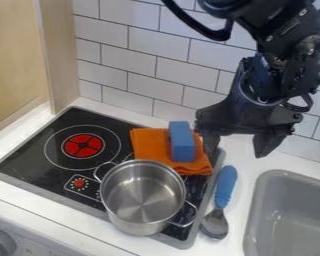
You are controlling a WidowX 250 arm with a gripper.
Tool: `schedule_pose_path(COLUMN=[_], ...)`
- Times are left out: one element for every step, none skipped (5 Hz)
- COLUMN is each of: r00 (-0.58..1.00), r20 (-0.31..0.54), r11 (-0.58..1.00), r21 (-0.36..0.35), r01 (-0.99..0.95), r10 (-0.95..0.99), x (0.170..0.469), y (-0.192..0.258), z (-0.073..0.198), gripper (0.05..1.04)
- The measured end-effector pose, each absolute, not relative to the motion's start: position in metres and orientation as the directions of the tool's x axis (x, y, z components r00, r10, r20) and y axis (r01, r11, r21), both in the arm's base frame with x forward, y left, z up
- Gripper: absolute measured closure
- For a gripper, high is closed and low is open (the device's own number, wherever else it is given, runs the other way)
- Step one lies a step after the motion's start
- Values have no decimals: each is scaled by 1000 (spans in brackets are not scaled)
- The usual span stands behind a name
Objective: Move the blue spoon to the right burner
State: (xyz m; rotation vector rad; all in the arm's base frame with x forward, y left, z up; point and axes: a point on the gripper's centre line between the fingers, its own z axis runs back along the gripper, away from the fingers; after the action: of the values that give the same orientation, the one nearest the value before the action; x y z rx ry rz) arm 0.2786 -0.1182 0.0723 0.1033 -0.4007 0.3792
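A gripper (237, 150) hangs, fingers (265, 142) apart, above the rear of the counter (247, 169) as the spoon (215, 224) lies just in front between stove (29, 159) and sink (286, 173), handle (226, 186) end nearest, long axis running toward the counter's front.
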Motion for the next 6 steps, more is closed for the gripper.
schedule_pose_path(r00=[869,865,883,899,925,932], r20=[368,367,338,311,258,241], r11=[922,920,929,937,948,953], r21=[68,58,61,66,86,72], r01=[-381,-388,-365,-344,-308,-294], r10=[331,341,325,308,277,270], x=[269,272,272,272,269,277], y=[-112,-110,-113,-114,-118,-123], z=[58,55,44,34,17,9], gripper=[84,84,84,84,84,84])
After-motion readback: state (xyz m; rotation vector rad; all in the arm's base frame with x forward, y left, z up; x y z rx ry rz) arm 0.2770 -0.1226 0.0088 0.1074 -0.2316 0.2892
